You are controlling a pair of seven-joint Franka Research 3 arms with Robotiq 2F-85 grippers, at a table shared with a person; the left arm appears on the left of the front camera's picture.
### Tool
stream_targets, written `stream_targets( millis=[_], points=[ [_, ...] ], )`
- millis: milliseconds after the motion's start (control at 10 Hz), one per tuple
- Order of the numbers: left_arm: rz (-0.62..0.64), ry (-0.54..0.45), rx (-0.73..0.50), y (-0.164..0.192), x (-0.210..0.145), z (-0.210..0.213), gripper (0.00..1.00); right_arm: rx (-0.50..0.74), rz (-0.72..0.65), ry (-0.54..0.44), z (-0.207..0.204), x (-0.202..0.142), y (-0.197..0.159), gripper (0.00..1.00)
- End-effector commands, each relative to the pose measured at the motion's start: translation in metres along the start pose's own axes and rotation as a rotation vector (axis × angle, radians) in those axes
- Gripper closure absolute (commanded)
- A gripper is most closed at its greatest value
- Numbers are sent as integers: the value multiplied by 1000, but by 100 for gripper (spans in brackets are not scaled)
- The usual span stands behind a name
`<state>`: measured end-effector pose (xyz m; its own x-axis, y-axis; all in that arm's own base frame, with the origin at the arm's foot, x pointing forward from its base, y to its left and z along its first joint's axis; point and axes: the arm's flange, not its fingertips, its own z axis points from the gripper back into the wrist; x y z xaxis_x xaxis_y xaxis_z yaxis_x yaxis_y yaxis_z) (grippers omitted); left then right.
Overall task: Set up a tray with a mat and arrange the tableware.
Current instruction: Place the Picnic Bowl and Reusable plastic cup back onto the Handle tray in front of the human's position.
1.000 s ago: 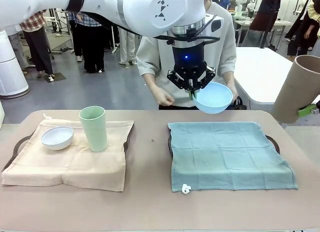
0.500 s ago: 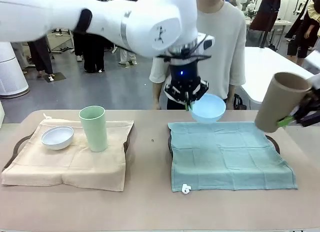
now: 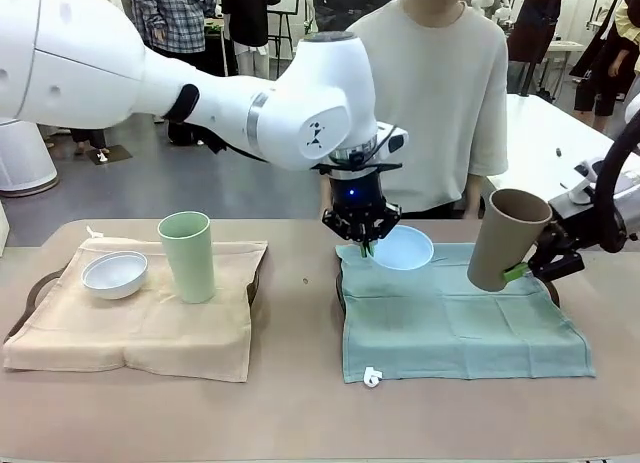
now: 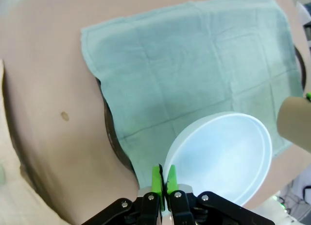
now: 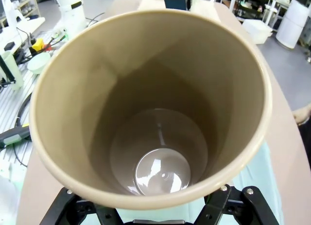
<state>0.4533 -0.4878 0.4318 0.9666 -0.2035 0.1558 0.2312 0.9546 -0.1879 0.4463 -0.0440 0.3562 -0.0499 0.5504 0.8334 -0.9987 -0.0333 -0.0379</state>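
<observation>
My left gripper is shut on the left rim of the light blue bowl, holding it just over the back left part of the green mat. In the left wrist view the green fingertips pinch the bowl rim above the mat. My right gripper is shut on the tan-brown cup, which hangs tilted over the mat's right side. The right wrist view looks straight into the cup. A white bowl and a pale green cup stand on the beige mat.
Each mat lies on a dark tray; its rim shows at the green mat's left edge and also in the left wrist view. A person stands at the far side of the table. Bare tabletop lies between the trays.
My left arm has brought the blue bowl down and nearer, to the green mat. My right arm has come in from the right with the tan cup, now over the mat.
</observation>
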Motion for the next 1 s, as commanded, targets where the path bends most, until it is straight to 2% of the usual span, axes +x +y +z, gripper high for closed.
stream_targets(
  millis=[0, 100, 200, 300, 500, 600, 900],
  points=[
    [-12, 4, -27, 8, -2, -15, 96, -23, -3, -22, -1, -8, -11, 20],
    [8, 7, -19, 9, -1, -21, 96, -21, -13, -25, -1, -11, -12, 20],
    [-1, 6, 0, 3, 1, -10, 96, 7, -95, -4, 6, -7, -10, 20],
    [-1, 6, 0, 3, 1, -10, 96, 0, -22, -5, -2, -11, -7, 20],
    [3, 10, -1, 4, 3, -19, 96, -4, -44, -5, 1, -13, -8, 20],
    [51, 7, -9, 4, 8, -29, 96, 9, -86, -26, 1, -32, -14, 20],
    [36, 5, 22, 1, 8, -42, 96, 17, -90, -13, -10, -46, -20, 20]
  ],
)
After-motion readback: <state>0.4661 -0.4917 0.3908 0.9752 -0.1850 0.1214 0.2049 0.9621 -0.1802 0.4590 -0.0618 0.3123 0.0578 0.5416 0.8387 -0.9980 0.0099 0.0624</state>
